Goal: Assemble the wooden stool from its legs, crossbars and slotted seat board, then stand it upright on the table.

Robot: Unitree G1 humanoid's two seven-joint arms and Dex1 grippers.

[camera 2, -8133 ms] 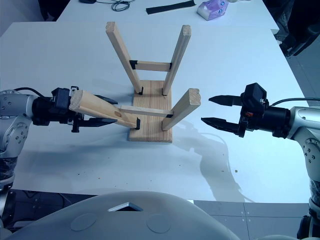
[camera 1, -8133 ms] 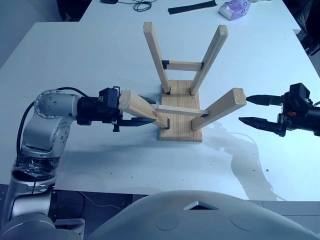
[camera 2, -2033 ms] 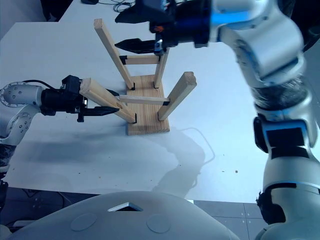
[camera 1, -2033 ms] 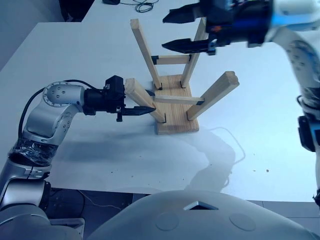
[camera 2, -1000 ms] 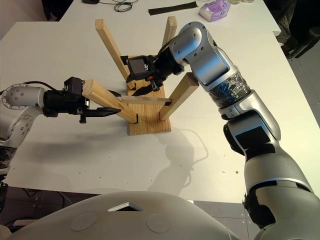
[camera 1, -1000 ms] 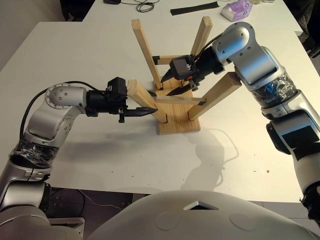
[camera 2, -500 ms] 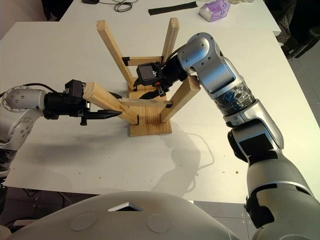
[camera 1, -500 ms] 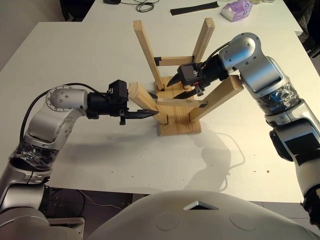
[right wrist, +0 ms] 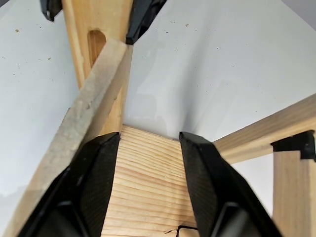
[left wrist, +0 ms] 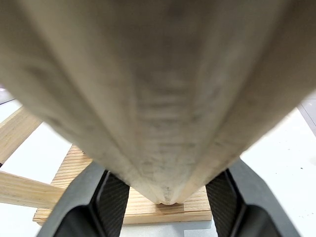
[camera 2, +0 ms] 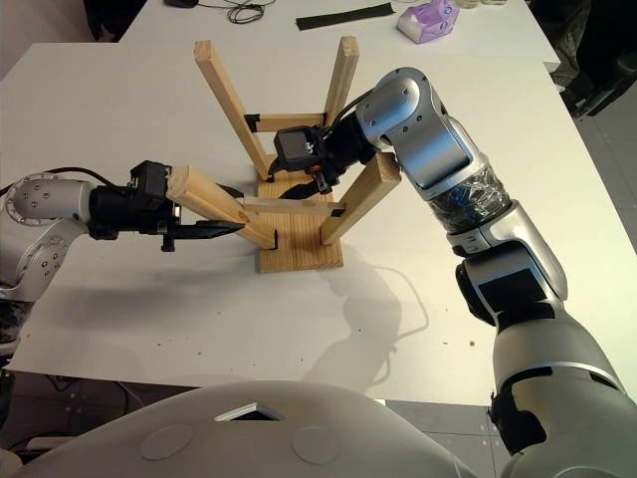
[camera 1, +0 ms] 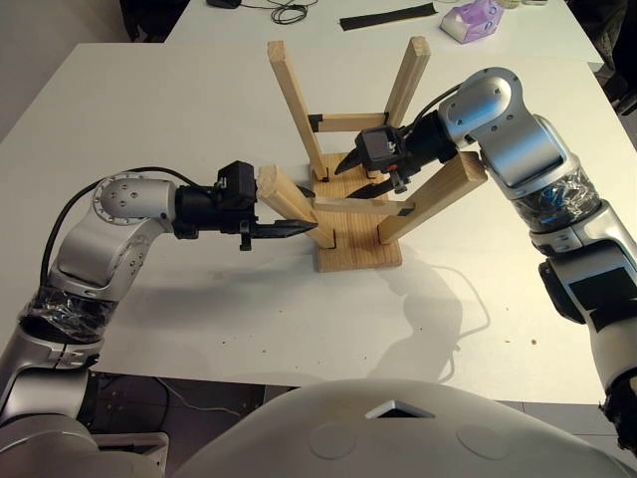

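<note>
- Your left end effector (camera 1: 299,225) is closed on the near-left leg (camera 1: 289,204). In the left wrist view the leg fills the gap between the two pads (left wrist: 114,202).
- Your right end effector (camera 1: 350,177) is partly open and grips nothing. Its fingers (right wrist: 98,182) hang well above the seat board (camera 1: 358,254), inside the space between the four legs.
- The near crossbar (camera 1: 358,206) runs just in front of the right end effector. It goes from the near-left leg across to the near-right leg (camera 1: 433,194).
- In the right wrist view, this crossbar's end sits by the open slot in the near-left leg. You cannot tell whether it is seated there.
- The far crossbar (camera 1: 353,121) lies just behind the right end effector, joining the far-left leg (camera 1: 294,100) to the far-right leg (camera 1: 406,75).
- The stool is upside down. Its seat board lies flat on the surface (camera 1: 199,100) below both end effectors, and all four legs point upward and splay outward.
</note>
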